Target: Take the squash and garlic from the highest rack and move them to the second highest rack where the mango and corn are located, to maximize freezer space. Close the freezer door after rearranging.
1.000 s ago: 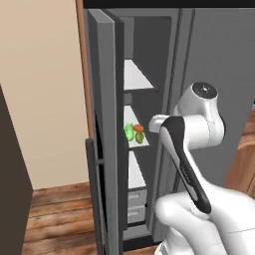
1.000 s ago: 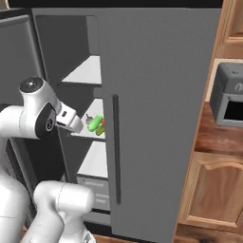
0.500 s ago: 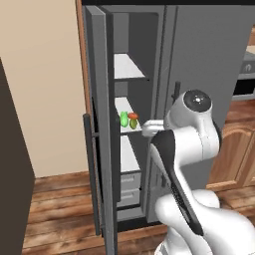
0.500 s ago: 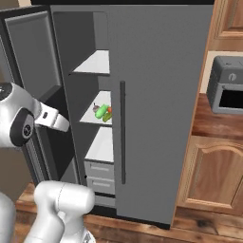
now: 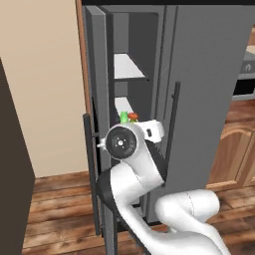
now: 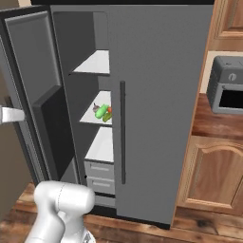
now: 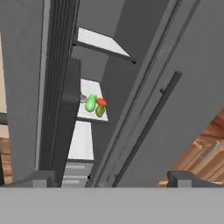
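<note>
**Arm pulled back from the shelf — door is next**

A sec ago the claw was up by the food shelf. Now the arm has swung back and off to the left, away from the shelves. The whole pic also shifted, so the base has driven too.

The claw (image 7: 112,178) is spread wide and holds nothing. In the hand view its two dark tips sit far apart at the bottom, looking into the freezer from outside. The white end of the arm pokes in by the freezer door (image 6: 35,95) in the right base view.

Past the claw, the door stands wide open. It is big, stiff and prob. heavy. I think a flat push on its outer face or outer edge will work better than a pinch — nothing thin to grab there but the long door handle (image 5: 89,174).

The food sits in a small bunch on the second highest rack (image 6: 90,119): a green thing (image 6: 101,111), a darker green thing (image 6: 107,116), a red-orange bit (image 6: 109,109) and a small pale lump (image 6: 96,108), maybe the garlic. The garlic would be light and a bit crumbly, the squash hard, smooth and round, so it could roll. The highest rack (image 6: 92,66) looks bare, so the moving part seems done.

Hard to tell:
- Which piece is squash, mango or corn — too small and bunched.
- In the left base view the arm's big joint covers the lower part of the food.
- The back of both racks is partly hidden.
- The drawers (image 6: 99,175) low down are shut, so no idea what's inside.
</note>
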Controlling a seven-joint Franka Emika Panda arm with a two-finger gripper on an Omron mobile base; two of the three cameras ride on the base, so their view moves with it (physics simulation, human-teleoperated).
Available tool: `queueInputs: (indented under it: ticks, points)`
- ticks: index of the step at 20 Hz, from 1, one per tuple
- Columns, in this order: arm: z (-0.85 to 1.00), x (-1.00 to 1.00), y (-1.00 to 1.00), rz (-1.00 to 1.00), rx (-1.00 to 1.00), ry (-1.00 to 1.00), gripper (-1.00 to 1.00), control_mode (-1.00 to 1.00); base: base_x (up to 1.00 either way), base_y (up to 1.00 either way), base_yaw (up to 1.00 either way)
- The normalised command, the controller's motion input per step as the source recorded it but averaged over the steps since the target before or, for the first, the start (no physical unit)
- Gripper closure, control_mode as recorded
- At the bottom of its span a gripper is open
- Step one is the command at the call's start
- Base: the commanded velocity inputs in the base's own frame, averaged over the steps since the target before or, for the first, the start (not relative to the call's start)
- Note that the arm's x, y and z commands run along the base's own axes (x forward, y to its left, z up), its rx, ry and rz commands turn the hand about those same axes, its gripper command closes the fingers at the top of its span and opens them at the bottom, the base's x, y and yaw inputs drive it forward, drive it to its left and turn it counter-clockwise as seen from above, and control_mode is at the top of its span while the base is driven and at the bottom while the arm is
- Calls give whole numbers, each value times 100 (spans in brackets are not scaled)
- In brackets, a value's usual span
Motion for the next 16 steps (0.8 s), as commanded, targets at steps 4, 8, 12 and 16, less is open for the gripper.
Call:
queueInputs:
  ticks: [4, 8, 12, 16]
  points:
    - [0, 81, 100, -5, -25, -17, -100, -100, 0, 0, 0]
    - [1, 100, 100, -7, -20, -10, -100, -100, 0, 0, 0]
    - [13, 69, 100, -8, -21, -9, -100, -100, 0, 0, 0]
    - [10, 32, 100, -11, -20, -6, -100, -100, 0, 0, 0]
